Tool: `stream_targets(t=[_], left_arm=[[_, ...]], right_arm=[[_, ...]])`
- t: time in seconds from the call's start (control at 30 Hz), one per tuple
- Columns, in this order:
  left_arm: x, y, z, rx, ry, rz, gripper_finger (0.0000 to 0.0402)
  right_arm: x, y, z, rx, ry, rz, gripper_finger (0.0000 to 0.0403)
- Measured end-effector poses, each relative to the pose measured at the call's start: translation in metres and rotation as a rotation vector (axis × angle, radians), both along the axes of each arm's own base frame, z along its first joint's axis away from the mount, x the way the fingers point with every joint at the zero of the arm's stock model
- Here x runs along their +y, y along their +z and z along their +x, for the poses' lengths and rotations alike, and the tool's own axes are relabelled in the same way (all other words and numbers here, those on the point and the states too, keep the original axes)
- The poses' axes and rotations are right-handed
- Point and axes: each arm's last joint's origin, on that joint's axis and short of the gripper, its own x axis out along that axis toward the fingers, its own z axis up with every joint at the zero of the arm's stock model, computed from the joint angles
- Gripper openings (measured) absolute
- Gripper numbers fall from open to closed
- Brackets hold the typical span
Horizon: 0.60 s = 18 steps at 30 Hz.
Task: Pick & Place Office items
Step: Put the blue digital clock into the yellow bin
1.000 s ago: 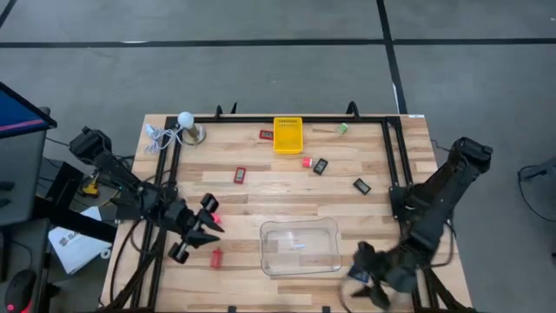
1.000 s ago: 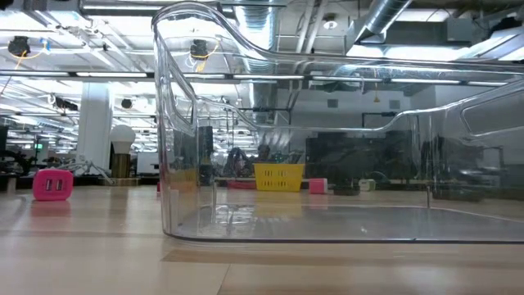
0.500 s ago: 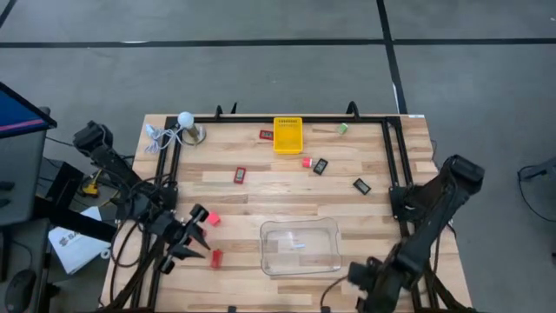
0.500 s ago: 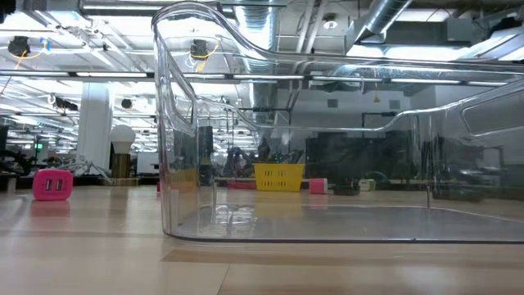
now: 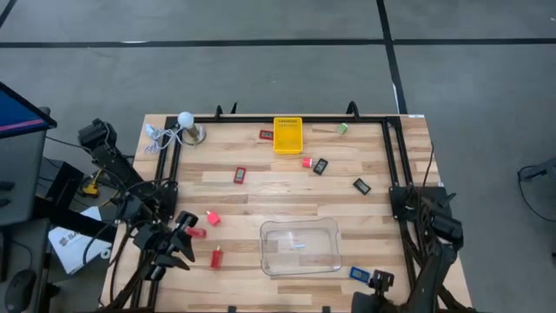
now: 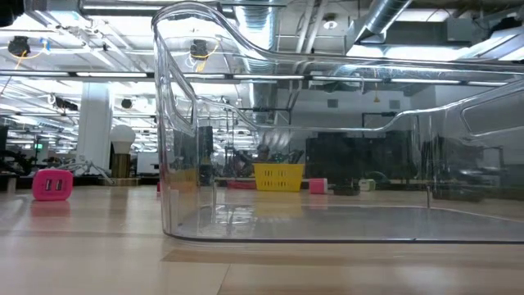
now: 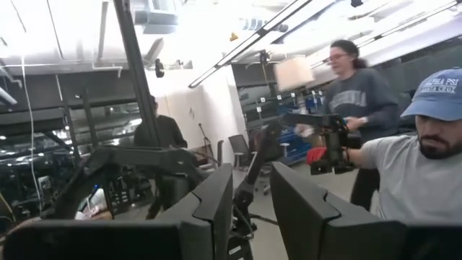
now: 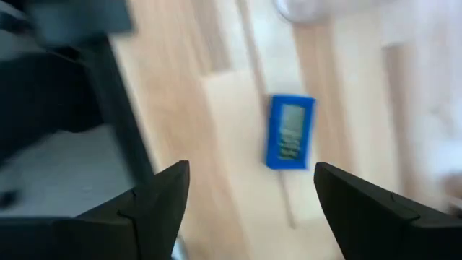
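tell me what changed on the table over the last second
Both arms drew back toward the near edge. The left gripper slid off the small red block toward the table's left corner. The right gripper retreated to the near right corner, open, uncovering a small blue rectangular piece beside the clear plastic tray. Other items and the yellow basket stayed put.

Left gripper (image 5: 185, 243) narrowly parted; right gripper (image 8: 249, 209) spread wide

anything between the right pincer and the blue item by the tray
Nothing: in the right wrist view only bare wood lies between the open right pincer and the blue item. The high view agrees.
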Motion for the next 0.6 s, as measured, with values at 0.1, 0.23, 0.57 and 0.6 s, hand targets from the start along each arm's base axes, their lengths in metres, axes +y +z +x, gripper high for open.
stream_targets(t=[0.1, 0.23, 0.57, 0.6], left_arm=[[0.0, 0.0, 0.0, 0.0, 0.001, 0.001, 0.0091], [0.0, 0.0, 0.0, -0.006, 0.005, 0.01, 0.0091], [-0.001, -0.001, 0.0, -0.02, 0.017, 0.038, 0.0091], [-0.001, -0.001, 0.0, -0.021, 0.018, 0.039, 0.0091]], right_arm=[[0.007, -0.016, -0.003, 0.013, -0.005, -0.037, 0.0291], [0.01, -0.027, -0.003, -0.003, -0.03, -0.049, 0.0291], [0.002, -0.02, 0.004, -0.11, -0.056, -0.087, 0.0291], [0.001, -0.02, 0.005, -0.108, -0.05, -0.09, 0.0291]])
